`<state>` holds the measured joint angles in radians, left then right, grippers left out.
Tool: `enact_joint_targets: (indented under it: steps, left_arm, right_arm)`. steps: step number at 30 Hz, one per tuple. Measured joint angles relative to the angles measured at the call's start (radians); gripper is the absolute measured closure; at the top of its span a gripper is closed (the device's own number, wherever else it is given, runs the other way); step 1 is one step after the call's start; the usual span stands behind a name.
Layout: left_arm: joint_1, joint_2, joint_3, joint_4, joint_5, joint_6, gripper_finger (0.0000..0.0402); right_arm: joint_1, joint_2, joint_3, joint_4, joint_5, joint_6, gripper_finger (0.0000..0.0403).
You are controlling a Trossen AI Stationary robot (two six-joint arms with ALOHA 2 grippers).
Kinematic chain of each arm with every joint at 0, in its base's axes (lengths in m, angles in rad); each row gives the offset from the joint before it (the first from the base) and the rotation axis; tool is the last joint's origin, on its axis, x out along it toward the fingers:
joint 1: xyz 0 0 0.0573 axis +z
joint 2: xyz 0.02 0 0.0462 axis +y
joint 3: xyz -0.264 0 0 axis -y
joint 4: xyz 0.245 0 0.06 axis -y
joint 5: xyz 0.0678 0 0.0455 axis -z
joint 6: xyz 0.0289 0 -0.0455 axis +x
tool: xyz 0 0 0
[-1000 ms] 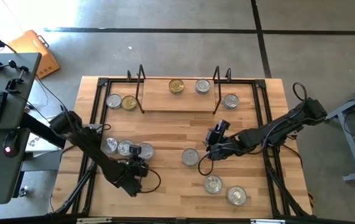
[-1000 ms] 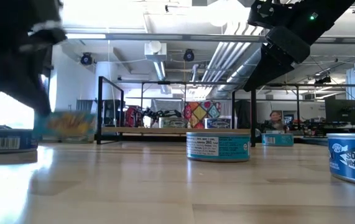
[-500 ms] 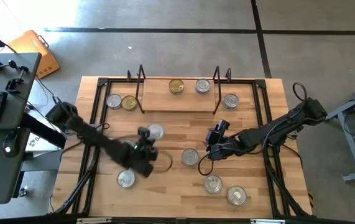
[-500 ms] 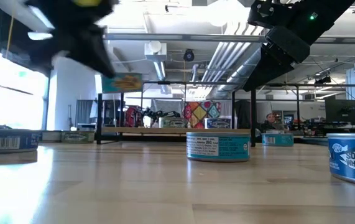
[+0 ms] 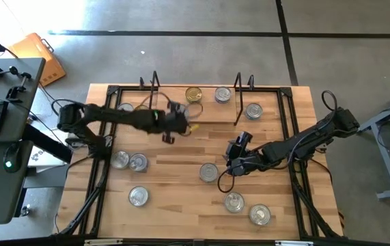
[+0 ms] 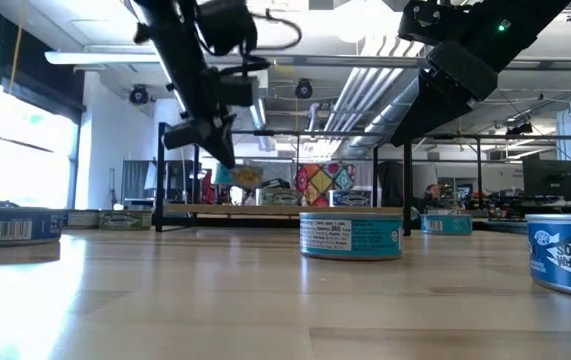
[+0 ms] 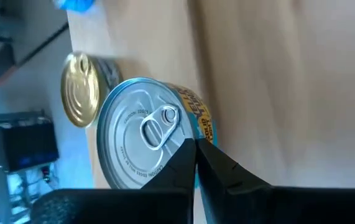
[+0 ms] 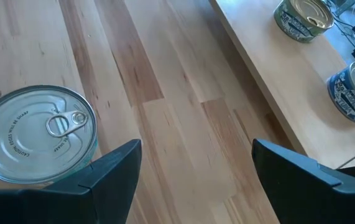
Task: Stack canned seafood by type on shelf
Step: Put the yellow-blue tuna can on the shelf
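Observation:
My left gripper (image 5: 172,124) is shut on a silver-topped tin with a yellow label (image 7: 141,138) and holds it in the air over the left part of the shelf (image 5: 208,113). In the low view this tin (image 6: 247,177) hangs just above the shelf board (image 6: 275,209). A gold-topped tin (image 5: 193,94) and a silver-topped one (image 5: 223,94) stand on the shelf. My right gripper (image 5: 230,164) hovers open over mid-table, with a silver-topped tin (image 8: 37,134) on the table just outside one finger. My left gripper pinches the tin at the rim of its lid (image 7: 183,144), beside the pull tab, between its two shut fingertips. The fingers slant down from the table's left side. The tin hangs tilted below them, clear of the shelf board.
Loose tins stand on the table: two at the near left (image 5: 119,159) (image 5: 138,162), one nearer the front (image 5: 138,197), two at the near right (image 5: 233,201) (image 5: 259,214), two left of the shelf (image 5: 123,107) and one right of it (image 5: 253,109).
My left gripper has swung from the table's near left toward the far edge and right, rising a little and rolling, and has carried the tin lifted clear to above the shelf's left part. My right gripper has kept still.

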<state>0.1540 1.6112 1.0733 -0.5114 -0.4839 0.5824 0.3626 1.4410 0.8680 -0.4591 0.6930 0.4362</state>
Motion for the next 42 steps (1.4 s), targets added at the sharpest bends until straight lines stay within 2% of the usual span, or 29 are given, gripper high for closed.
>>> enact_joint_targets:
  steps: [4, 9, 17, 21, 26, 28, 31, 36, 42]
  left_arm:
    - [0.089, 0.001, 0.0, 0.0, 0.065, 0.055, 0.0401]
    - [0.158, 0.001, 0.0, 0.003, 0.08, 0.125, 0.0391]
    - [0.214, 0.001, 0.0, 0.049, 0.074, 0.156, 0.0322]
    - [0.214, -0.004, 0.0, 0.094, 0.07, 0.071, 0.0296]
    - [0.214, 0.022, 0.002, 0.202, 0.276, -0.113, 0.0296]
    - [0.214, 0.057, 0.002, 0.239, 0.267, -0.175, 0.0306]
    - [0.225, 0.112, 0.005, 0.303, 0.195, -0.25, 0.0324]
    - [0.248, 0.182, 0.046, 0.29, 0.085, -0.316, 0.0345]
    - [0.244, 0.171, 0.049, 0.238, 0.084, -0.293, 0.0348]
  right_arm:
    - [0.0, 0.0, 0.0, 0.001, 0.0, 0.0, 0.0105]
    - [0.0, 0.0, 0.0, 0.003, 0.0, 0.0, 0.0105]
    - [0.0, 0.0, 0.0, 0.005, 0.0, 0.0, 0.0105]
    - [0.0, 0.0, 0.0, 0.005, 0.0, 0.0, 0.0105]
    - [0.0, 0.0, 0.0, 0.014, 0.0, 0.0, 0.0105]
    - [0.0, 0.0, 0.0, 0.02, 0.0, 0.0, 0.0105]
    - [0.0, 0.0, 0.0, 0.023, 0.0, 0.0, 0.0105]
    - [0.0, 0.0, 0.0, 0.023, 0.0, 0.0, 0.0105]
    - [0.0, 0.0, 0.0, 0.023, 0.0, 0.0, 0.0105]
